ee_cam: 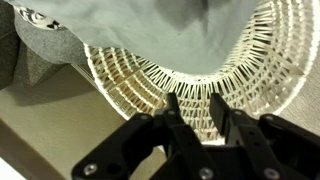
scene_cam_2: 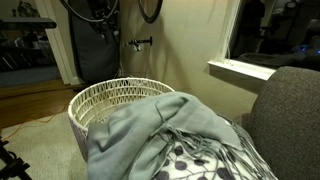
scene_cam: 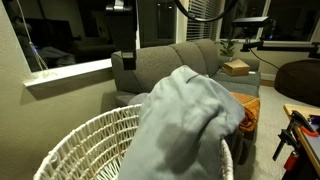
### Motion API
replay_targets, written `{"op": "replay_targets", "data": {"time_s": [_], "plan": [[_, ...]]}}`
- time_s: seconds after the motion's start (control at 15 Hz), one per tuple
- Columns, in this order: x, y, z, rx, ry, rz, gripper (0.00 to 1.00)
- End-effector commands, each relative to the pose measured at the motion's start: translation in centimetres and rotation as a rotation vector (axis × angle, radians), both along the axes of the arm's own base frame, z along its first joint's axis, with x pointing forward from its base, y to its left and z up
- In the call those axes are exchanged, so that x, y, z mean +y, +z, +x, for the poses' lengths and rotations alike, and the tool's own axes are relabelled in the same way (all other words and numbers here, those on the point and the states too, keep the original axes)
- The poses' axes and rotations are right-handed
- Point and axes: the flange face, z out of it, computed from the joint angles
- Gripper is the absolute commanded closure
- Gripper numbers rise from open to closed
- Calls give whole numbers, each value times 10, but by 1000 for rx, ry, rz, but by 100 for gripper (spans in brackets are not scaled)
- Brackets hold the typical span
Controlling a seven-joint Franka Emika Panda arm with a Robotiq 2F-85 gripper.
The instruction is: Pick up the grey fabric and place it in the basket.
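The grey fabric (scene_cam: pixel 185 115) lies draped over the rim of the white woven basket (scene_cam: pixel 90 135), partly in it and partly hanging onto the couch side. Both show in an exterior view too, the fabric (scene_cam_2: pixel 150 130) over the basket (scene_cam_2: pixel 110 95). In the wrist view my gripper (ee_cam: pixel 198 112) is open and empty, its fingers apart with the basket's lattice (ee_cam: pixel 200 75) showing between them and the fabric (ee_cam: pixel 150 25) beyond. The gripper is clear of the fabric, not touching it.
A white fabric with black spots (scene_cam_2: pixel 200 160) lies under the grey fabric on the grey couch (scene_cam_2: pixel 290 110). An orange cloth (scene_cam: pixel 246 110) sits on the couch seat. A window sill (scene_cam: pixel 70 72) runs behind the basket.
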Motion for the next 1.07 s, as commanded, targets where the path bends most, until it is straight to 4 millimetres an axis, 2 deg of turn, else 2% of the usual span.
{"op": "replay_targets", "data": {"time_s": [0.0, 0.2, 0.33, 0.67, 1.0], "plan": [[-16, 0, 9, 4, -14, -45, 31], [-41, -3, 14, -10, -44, -74, 10], [-60, -6, 18, -14, -68, -91, 1], [-112, -22, 22, 0, -150, -125, 0], [-156, -41, 16, 46, -258, -140, 0]]}}
